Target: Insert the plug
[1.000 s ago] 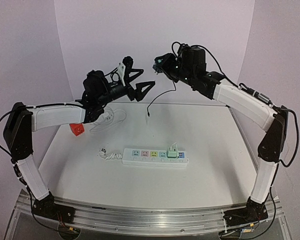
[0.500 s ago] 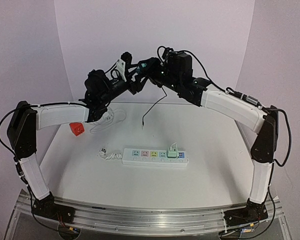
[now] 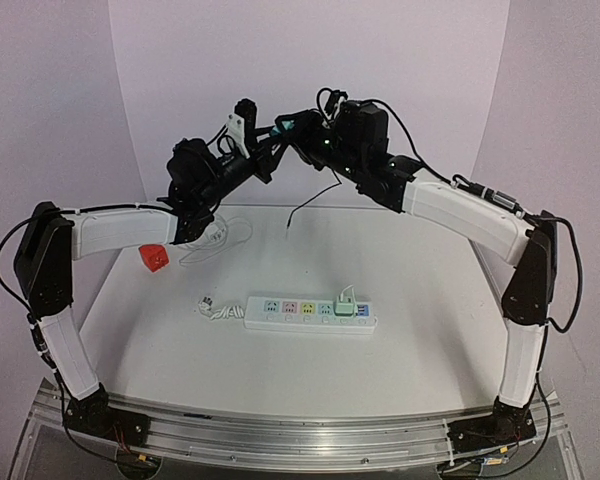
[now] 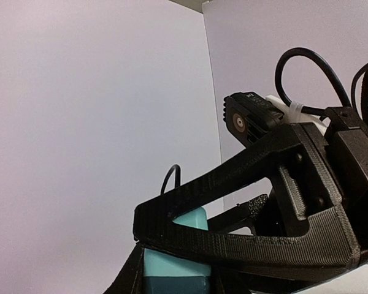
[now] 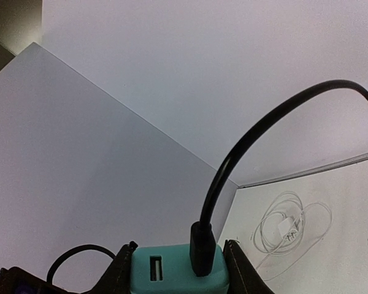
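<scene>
left gripper is clamping shut on the teal plug from the left; in the left wrist view the teal block is sitting right at its tips, under the other arm's black finger

right gripper is pinching the same plug from the right, its fingers pressing on both sides of the teal body, USB face turned up to the wrist camera

both arms are reaching up and meeting high over the far side of the table, plug being held in the air between them

black cable is sticking out of the plug, arching, then dangling toward the table; cannot tell if its tip is touching

strip is lying flat near the table's middle, well apart from the plug, with a green adapter standing in a socket near its right end

red block and a coiled white cord are lying at far left
</scene>
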`<state>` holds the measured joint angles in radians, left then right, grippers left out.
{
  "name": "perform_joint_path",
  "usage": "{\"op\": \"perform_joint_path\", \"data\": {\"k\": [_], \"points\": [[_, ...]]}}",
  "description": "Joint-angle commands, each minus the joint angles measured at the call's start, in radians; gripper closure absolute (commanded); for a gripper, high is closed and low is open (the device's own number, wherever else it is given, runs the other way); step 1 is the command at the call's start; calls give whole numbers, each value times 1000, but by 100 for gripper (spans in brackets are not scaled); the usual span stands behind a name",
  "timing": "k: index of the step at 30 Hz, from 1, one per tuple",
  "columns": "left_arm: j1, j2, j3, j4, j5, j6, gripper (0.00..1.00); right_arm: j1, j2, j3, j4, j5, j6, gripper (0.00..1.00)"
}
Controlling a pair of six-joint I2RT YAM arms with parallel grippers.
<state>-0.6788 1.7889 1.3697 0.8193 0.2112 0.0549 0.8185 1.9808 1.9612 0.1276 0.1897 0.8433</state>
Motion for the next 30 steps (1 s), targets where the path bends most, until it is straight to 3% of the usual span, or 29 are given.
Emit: {"op": "perform_joint_path", "data": {"k": [1,4,6,8,14,18,22,25,30], "points": [[-12,-43,-24,35,46,127,100,-2,6,-15,1,-79,-14,90],[-6,-66,-63,47,81,166,100,-54,2,1,-63,-262,-20,44],[7,-84,-89,55,134,181,100,-112,2,31,-128,-417,-18,20],[19,-103,-116,56,211,200,100,-169,-6,36,-180,-558,-6,13],[34,-117,-144,31,381,285,100,-224,-7,35,-192,-911,-7,9],[45,-103,-111,-32,453,300,100,-224,-30,-9,-194,-1036,-36,9],[47,-95,-100,-61,492,326,100,-224,-59,-39,-242,-1009,-77,14],[47,-91,-91,-73,500,326,100,-219,-54,12,-421,-943,-180,27],[47,-98,-96,-89,500,337,100,-219,-72,-2,-453,-961,-213,30]]}}
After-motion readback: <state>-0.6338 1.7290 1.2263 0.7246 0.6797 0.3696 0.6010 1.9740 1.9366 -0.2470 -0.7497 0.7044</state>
